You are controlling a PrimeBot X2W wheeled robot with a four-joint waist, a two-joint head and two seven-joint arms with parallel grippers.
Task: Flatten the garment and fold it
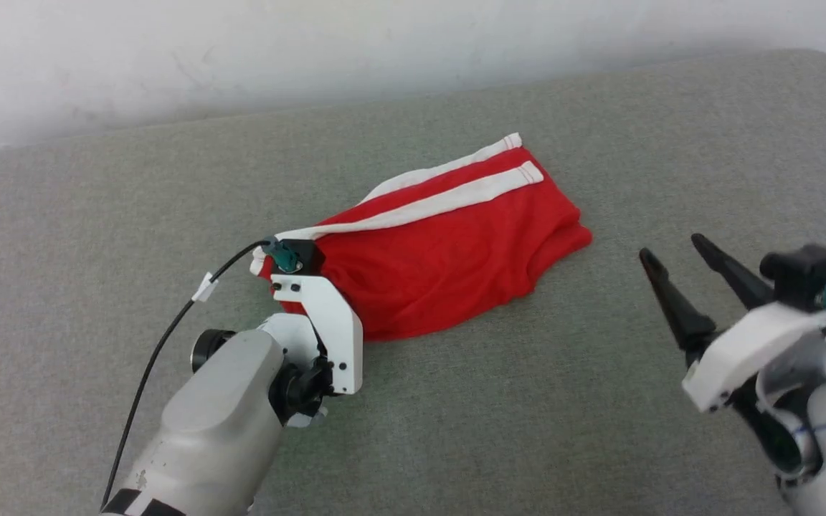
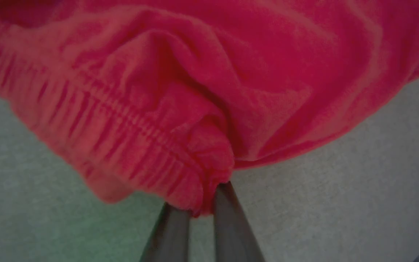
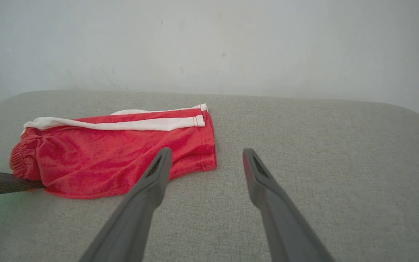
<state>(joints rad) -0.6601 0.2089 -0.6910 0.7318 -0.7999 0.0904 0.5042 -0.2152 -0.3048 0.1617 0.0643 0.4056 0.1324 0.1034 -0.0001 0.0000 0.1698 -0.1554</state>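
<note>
The garment (image 1: 449, 251) is shown lying crumpled on the grey padded surface (image 1: 528, 416), with its white stripes (image 1: 449, 201) turned toward the pale wall (image 1: 241, 50). The left gripper (image 2: 202, 203) is seen pinched shut on the gathered waistband edge (image 2: 129, 145) at the garment's near left end. The right gripper (image 1: 672, 247) is held to the right of the garment and apart from it, with its fingers spread wide and nothing between them.

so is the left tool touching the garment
Touching. The left wrist view shows the left tool shut on the gathered waistband edge of the garment, with red fabric pinched at its tip.
</note>
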